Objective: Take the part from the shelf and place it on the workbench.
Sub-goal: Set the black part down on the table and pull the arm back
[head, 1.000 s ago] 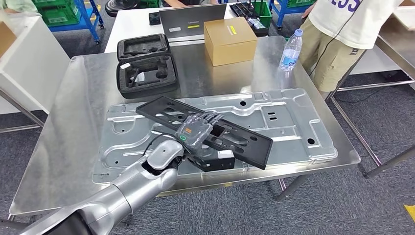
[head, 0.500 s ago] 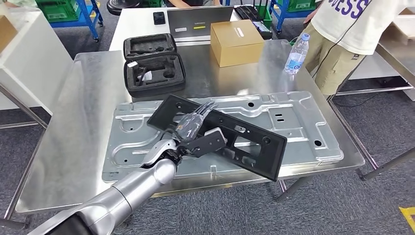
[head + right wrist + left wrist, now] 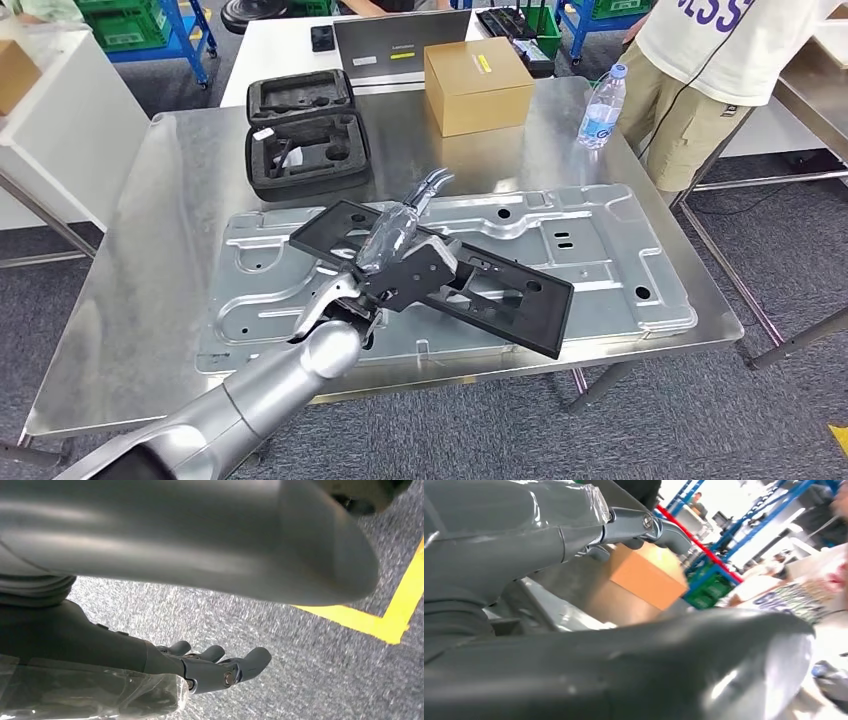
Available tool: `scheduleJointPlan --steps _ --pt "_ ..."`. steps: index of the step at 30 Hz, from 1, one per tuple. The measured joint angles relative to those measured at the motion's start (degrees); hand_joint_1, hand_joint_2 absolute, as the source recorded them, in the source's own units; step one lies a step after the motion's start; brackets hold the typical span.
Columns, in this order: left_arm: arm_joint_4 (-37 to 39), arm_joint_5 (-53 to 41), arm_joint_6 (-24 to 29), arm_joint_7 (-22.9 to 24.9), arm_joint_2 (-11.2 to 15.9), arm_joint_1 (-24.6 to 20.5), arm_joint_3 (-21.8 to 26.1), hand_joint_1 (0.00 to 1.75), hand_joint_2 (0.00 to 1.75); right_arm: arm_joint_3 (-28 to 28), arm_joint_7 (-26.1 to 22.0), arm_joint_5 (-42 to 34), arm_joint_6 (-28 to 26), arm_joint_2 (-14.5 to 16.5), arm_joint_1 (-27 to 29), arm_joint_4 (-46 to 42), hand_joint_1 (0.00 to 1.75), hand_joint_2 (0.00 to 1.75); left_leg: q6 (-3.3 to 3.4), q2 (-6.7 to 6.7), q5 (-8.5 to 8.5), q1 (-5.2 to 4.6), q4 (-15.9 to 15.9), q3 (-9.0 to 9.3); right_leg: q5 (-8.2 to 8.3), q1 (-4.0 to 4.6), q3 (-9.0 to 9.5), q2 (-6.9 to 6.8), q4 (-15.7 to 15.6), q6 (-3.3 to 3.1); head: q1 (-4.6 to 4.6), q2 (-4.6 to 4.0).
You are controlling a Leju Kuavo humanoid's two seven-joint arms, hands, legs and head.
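I am raising my left hand over the long black perforated plastic panel on the steel workbench; its overhanging end risks tipping off the edge.

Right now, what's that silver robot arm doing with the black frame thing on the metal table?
The robot's left hand lies over a long black plastic part, which rests tilted across a large stamped metal sheet on the steel workbench. The fingers reach out past the part's far edge; whether they grip it cannot be told. The right hand hangs over the grey floor, holding nothing. A person stands at the far corner beside a water bottle and a cardboard box.
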Motion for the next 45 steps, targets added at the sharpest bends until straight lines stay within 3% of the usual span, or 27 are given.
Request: scheduleJointPlan --steps 2,4,5,7,9,12,14,15,17,19,20,21,23,25,29,31,33,34,35,36,38,40,45 --pt "-3.24 2.91 -1.09 -0.43 0.94 0.88 0.00 0.00 0.00 -0.26 -0.08 -0.28 -0.11 0.02 0.25 0.00 0.00 0.00 -0.59 0.09 -3.69 0.21 7.84 -3.45 -0.01 -0.02 -0.02 -0.07 0.01 -0.37 -0.07 -0.01" --pt "-5.87 7.39 -3.34 -1.39 1.80 2.13 0.00 0.00 0.00 -0.42 -0.09 -0.56 -0.14 0.02 0.58 0.00 0.00 0.00 -0.86 0.13 -4.84 0.38 12.54 -5.61 -0.05 -0.04 0.00 -0.10 0.02 -0.45 -0.09 0.00" --pt "-7.29 10.02 -4.73 -1.88 2.24 2.76 0.00 0.00 0.00 -0.51 -0.08 -0.72 -0.13 0.05 0.73 0.00 0.00 0.00 -0.92 0.16 -3.86 0.48 11.62 -5.20 -0.06 -0.07 0.03 -0.10 0.02 -0.44 -0.10 0.01" --pt "-10.30 14.89 -7.29 -2.57 3.03 3.63 -0.01 0.00 0.00 -0.75 -0.08 -1.01 -0.12 0.16 0.91 0.00 0.00 0.00 -0.93 0.26 -0.20 0.70 4.26 -1.73 -0.13 -0.15 0.15 -0.07 0.04 -0.25 -0.12 0.01" --pt "-12.85 17.59 -8.80 -2.87 3.58 4.07 -0.07 0.00 0.00 -0.99 -0.08 -1.19 -0.12 0.21 0.90 0.00 0.00 0.00 -0.63 0.22 2.01 0.67 -2.46 1.55 -0.23 0.09 0.16 -0.02 0.11 0.27 -0.09 0.01" --pt "-15.97 20.58 -10.39 -3.44 4.49 4.85 -0.38 0.00 0.00 -1.21 -0.10 -1.49 -0.12 0.20 0.96 0.00 0.00 0.00 0.54 0.02 2.40 0.32 -4.12 2.22 0.00 0.09 0.20 0.02 -0.22 1.18 0.05 0.01" --pt "-17.93 22.49 -11.40 -4.00 5.03 5.13 -0.74 0.00 0.00 -1.26 -0.16 -1.62 -0.12 0.20 1.00 0.00 0.00 0.00 1.33 0.03 2.71 0.37 -4.30 2.25 -1.00 -0.08 -0.25 -0.04 0.92 1.58 0.08 0.01" --pt "-18.79 23.24 -11.79 -4.26 5.19 5.20 -0.90 0.00 0.00 -1.27 -0.21 -1.68 -0.12 0.21 1.01 0.00 0.00 0.00 1.64 0.08 2.83 0.46 -4.40 2.28 -2.43 -0.07 -1.16 -0.07 3.13 1.67 0.12 0.01" --pt "-20.18 24.48 -12.40 -4.66 5.50 5.55 -1.15 0.00 0.00 -1.28 -0.26 -1.84 -0.12 0.25 1.05 0.00 0.00 0.00 2.03 0.23 2.85 0.29 -4.40 2.29 -6.31 0.03 -4.51 -0.09 10.80 1.68 0.20 0.00" --pt "-21.28 25.51 -13.01 -4.93 5.91 6.19 -1.40 0.00 0.00 -1.30 -0.25 -2.03 -0.12 0.28 1.13 0.00 0.00 0.00 2.18 0.32 2.86 -0.11 -4.39 2.30 -8.14 0.16 -7.23 -0.09 16.81 1.53 0.22 -0.01" --pt "-21.81 25.92 -13.27 -5.07 6.13 6.46 -1.53 0.00 0.00 -1.31 -0.25 -2.12 -0.13 0.29 1.16 0.00 0.00 0.00 2.21 0.30 2.86 -0.28 -4.38 2.32 -7.51 0.25 -7.18 -0.09 16.78 1.35 0.22 -0.01" --pt "-22.36 26.22 -13.47 -5.21 6.35 6.63 -1.65 0.00 0.00 -1.34 -0.24 -2.16 -0.16 0.27 1.18 0.00 0.00 0.00 2.22 0.27 2.86 -0.38 -4.38 2.38 -5.91 0.38 -5.91 -0.09 14.28 1.09 0.22 -0.01" --pt "-23.47 26.63 -13.80 -5.44 6.69 6.73 -1.83 0.00 0.00 -1.49 -0.23 -2.22 -0.25 0.23 1.15 0.00 0.00 0.00 2.14 0.20 2.82 -0.56 -4.34 2.49 -2.48 0.73 -1.72 -0.08 6.14 0.48 0.22 -0.01" --pt "-24.40 26.97 -14.02 -5.58 6.95 6.83 -1.98 0.00 0.00 -1.69 -0.22 -2.28 -0.31 0.20 1.08 0.00 0.00 0.00 1.86 0.20 2.80 -0.74 -4.27 2.42 -1.14 1.10 0.70 -0.06 1.18 0.02 0.21 0.00" --pt "-25.86 28.28 -14.61 -5.97 7.42 7.26 -2.34 0.00 0.00 -2.02 -0.18 -2.40 -0.36 0.25 1.15 0.00 0.00 0.00 0.76 0.25 2.18 -0.58 -3.48 1.89 -0.72 1.13 0.79 -0.13 0.27 -0.89 0.16 0.00" --pt "-26.44 29.05 -15.03 -6.32 7.72 7.34 -2.45 0.00 0.00 -2.17 -0.21 -2.47 -0.44 0.26 1.11 0.00 0.00 0.00 0.02 0.30 -1.01 -0.32 1.68 -0.33 -0.46 0.93 0.72 -0.24 0.12 -1.42 0.03 0.00" --pt "-26.79 29.69 -15.42 -6.58 8.05 7.68 -2.59 0.00 0.00 -2.21 -0.22 -2.56 -0.51 0.20 1.13 0.01 0.00 0.00 -0.51 0.33 -4.71 -0.08 9.71 -3.76 -0.37 0.93 0.55 -0.27 0.12 -1.64 -0.07 -0.01" --pt "-26.90 29.84 -15.56 -6.64 8.23 7.91 -2.65 0.00 0.00 -2.21 -0.22 -2.58 -0.53 0.17 1.16 0.02 0.00 0.00 -0.65 0.34 -5.44 0.00 12.27 -4.81 -0.35 0.94 0.49 -0.28 0.13 -1.66 -0.08 -0.01" --pt "-27.00 29.87 -15.66 -6.66 8.39 8.09 -2.71 0.00 0.00 -2.22 -0.22 -2.58 -0.53 0.16 1.21 0.02 0.00 0.00 -0.70 0.34 -5.13 0.04 12.69 -4.85 -0.32 0.94 0.47 -0.28 0.14 -1.67 -0.08 -0.01" --pt "-27.14 29.88 -15.71 -6.67 8.52 8.18 -2.76 0.00 0.00 -2.23 -0.22 -2.58 -0.54 0.17 1.24 0.01 0.00 0.00 -0.65 0.34 -3.83 0.07 10.71 -3.72 -0.30 0.94 0.50 -0.27 0.14 -1.65 -0.08 -0.01" --pt "-27.53 29.88 -15.78 -6.70 8.64 8.15 -2.82 0.00 0.00 -2.24 -0.23 -2.59 -0.54 0.20 1.24 0.00 0.00 0.00 -0.18 0.34 -0.29 0.00 2.34 0.61 -0.25 0.97 0.60 -0.25 0.15 -1.56 -0.09 -0.01" --pt "-27.93 29.88 -15.81 -6.71 8.67 8.10 -2.85 0.00 0.00 -2.25 -0.24 -2.64 -0.57 0.22 1.17 0.00 0.00 0.00 0.43 0.31 1.55 -0.24 -3.70 3.57 -0.14 1.14 0.46 -0.24 0.24 -1.24 -0.08 0.00" --pt "-28.10 29.88 -15.83 -6.69 8.79 8.23 -2.99 0.00 0.00 -2.26 -0.24 -2.71 -0.69 0.22 1.15 0.01 0.00 0.00 1.05 0.23 1.88 -0.62 -4.66 3.80 0.29 1.15 0.21 -0.25 0.06 -0.47 -0.04 -0.01"
